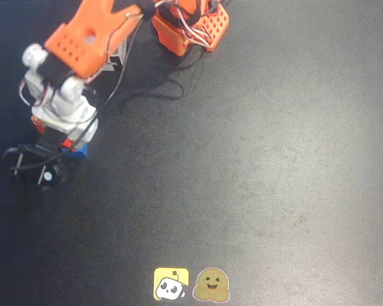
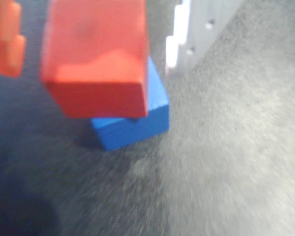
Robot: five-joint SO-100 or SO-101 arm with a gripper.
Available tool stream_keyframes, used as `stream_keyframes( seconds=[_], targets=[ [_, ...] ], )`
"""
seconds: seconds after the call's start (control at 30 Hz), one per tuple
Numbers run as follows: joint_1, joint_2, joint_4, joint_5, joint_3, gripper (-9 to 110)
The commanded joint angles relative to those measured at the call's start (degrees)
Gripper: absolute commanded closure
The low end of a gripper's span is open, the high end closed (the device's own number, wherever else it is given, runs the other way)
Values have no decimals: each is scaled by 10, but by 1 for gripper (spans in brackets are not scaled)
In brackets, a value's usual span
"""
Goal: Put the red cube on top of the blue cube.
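Red cube (image 2: 94, 56) sits atop the blue cube (image 2: 137, 115) — between the tool (image 2: 93, 44) fingers (upper frame); fingers apart, whether touching unclear.

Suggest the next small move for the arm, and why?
Probably lift straight up and clear. In the wrist view the red cube already sits on the blue cube, skewed and overhanging its left side. The orange finger and white finger stand apart from it, so the gripper looks open. A sideways exit could knock the stack.
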Motion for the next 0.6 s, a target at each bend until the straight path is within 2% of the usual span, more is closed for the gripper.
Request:
stream_keyframes(
  seconds=[0.0,0.17,0.43,0.57],
  targets=[
    [-5,79,2,-15,-4,78],
    [-4,169,8,-47,16,78],
    [-24,281,47,-34,51,100],
    [-51,330,84,-17,54,101]
  ],
)
